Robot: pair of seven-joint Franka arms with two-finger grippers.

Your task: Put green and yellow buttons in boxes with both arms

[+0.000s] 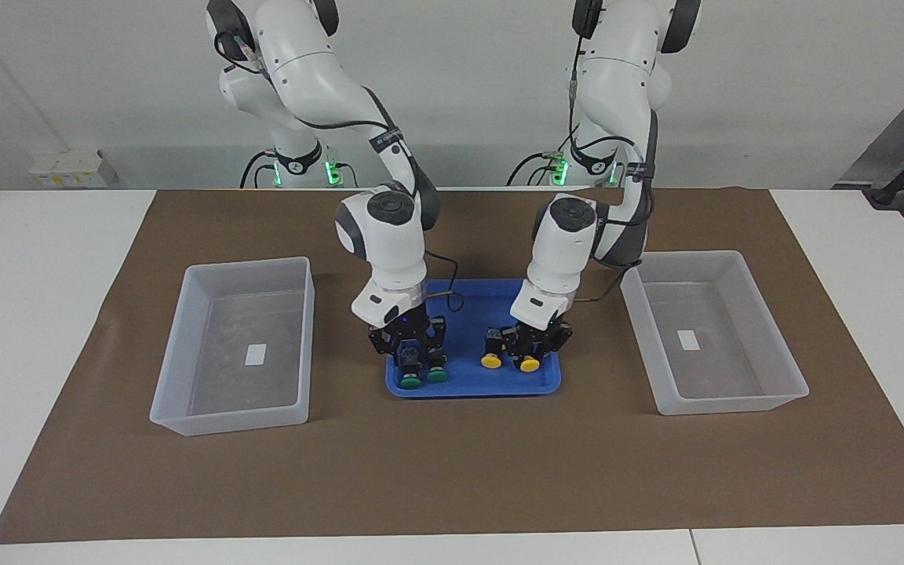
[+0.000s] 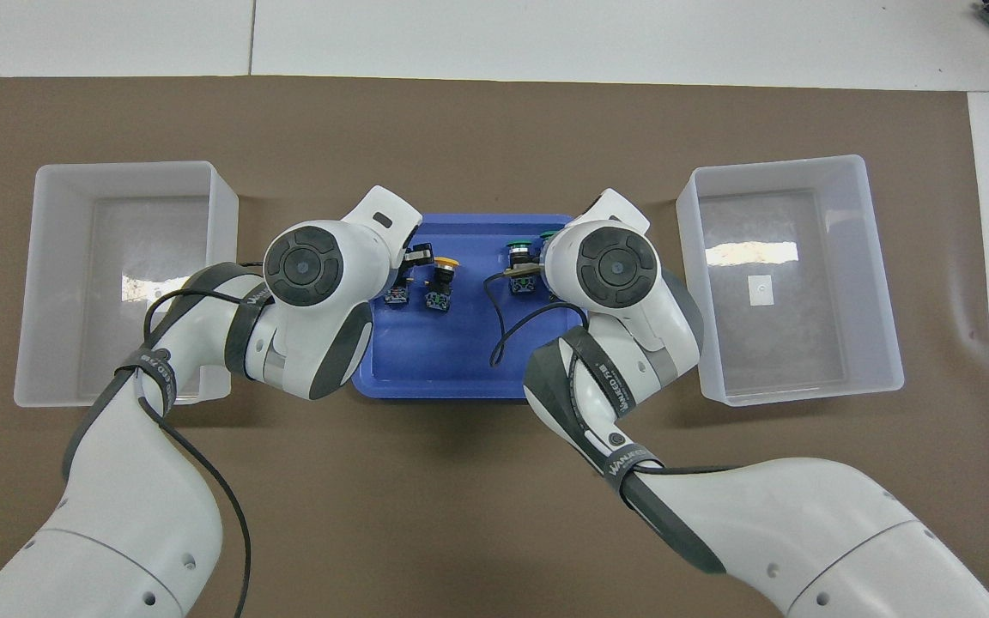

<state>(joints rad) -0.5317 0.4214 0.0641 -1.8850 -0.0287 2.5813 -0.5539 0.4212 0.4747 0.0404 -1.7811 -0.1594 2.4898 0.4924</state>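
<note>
Your right gripper [image 1: 407, 351] straddles a green button [image 1: 411, 380], your left gripper [image 1: 534, 343] a yellow button [image 1: 530, 363]; whether either has clenched, I cannot tell.

White lettering that appears to read "WANEER" runs along the dark cable strap [image 2: 157, 367] on the left arm and the matching strap [image 2: 617, 396] on the right arm; the stickers in both boxes look blank.

Both grippers hidden under their own wrists from overhead, one yellow button [image 2: 397, 294] half covered, finger grip too small to judge
</note>
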